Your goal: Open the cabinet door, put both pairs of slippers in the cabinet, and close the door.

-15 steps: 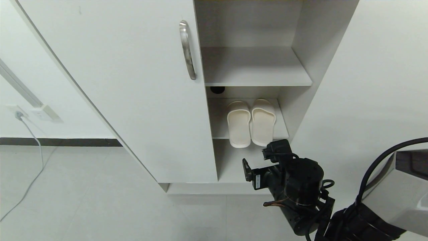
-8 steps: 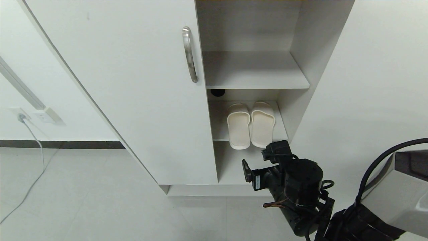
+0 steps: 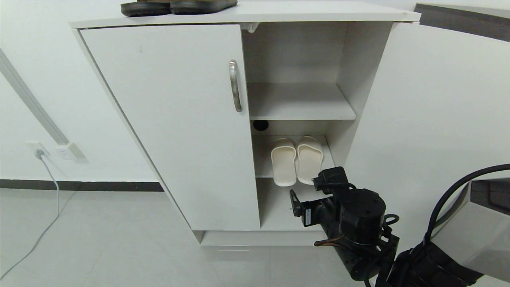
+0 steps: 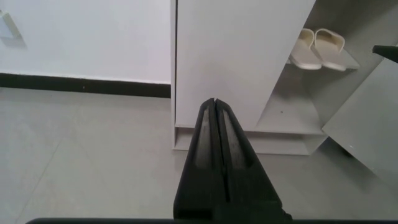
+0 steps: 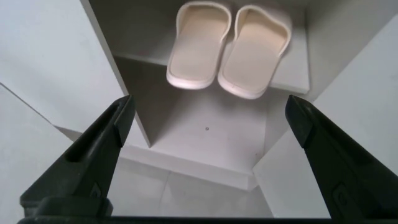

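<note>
A pair of white slippers (image 3: pixel 297 160) lies side by side on the cabinet's middle shelf (image 3: pixel 261 169), toes inward. A dark pair of slippers (image 3: pixel 177 6) rests on the cabinet's top (image 3: pixel 318 16). The right door (image 3: pixel 430 111) stands open and the left door (image 3: pixel 179 119) with its metal handle (image 3: pixel 235 85) is closed. My right gripper (image 3: pixel 308 199) hangs open in front of the bottom compartment, below the white slippers (image 5: pixel 229 50), with nothing between its fingers (image 5: pixel 93 155). My left gripper (image 4: pixel 214 107) is shut and holds nothing, low over the floor, facing the closed door (image 4: pixel 236 56).
The upper shelf (image 3: pixel 299 101) and the bottom compartment floor (image 3: pixel 279 211) hold nothing. The open door stands close beside my right arm. A wall socket (image 3: pixel 38 152) with a grey cable (image 3: pixel 48 223) is at the left, above the tiled floor (image 3: pixel 119 247).
The head camera has tilted up and pulled back, bringing the cabinet top and the dark slippers into the picture. The white slippers have not moved, but my right arm has moved with the camera.
</note>
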Controlling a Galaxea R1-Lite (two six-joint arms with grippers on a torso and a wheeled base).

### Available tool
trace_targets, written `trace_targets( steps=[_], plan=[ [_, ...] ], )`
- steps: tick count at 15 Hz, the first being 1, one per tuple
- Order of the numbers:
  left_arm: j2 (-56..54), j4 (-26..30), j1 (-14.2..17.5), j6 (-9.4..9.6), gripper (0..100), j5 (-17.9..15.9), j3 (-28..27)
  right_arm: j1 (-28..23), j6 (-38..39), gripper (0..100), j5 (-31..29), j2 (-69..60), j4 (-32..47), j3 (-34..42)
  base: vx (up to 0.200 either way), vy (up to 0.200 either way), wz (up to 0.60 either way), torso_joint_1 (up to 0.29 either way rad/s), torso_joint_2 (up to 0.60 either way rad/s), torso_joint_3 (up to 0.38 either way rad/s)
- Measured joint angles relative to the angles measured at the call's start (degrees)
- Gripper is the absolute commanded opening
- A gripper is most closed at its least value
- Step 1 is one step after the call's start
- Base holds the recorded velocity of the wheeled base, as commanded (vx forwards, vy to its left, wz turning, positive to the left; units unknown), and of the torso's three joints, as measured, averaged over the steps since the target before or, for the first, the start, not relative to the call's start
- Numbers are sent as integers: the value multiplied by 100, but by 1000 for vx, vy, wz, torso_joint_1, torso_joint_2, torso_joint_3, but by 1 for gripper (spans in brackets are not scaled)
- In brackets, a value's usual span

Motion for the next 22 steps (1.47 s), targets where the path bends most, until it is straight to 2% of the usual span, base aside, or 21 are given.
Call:
trace_targets(
  steps=[12,22],
  plan=[
    [0,0,2,-7,0,0,0,-11,-155,100,38,-6,-11,85,0,0,0,0,0,18],
    [0,-2,5,-7,0,-2,0,-5,-155,100,39,-4,-173,184,0,200,0,2,2,3]
  ],
)
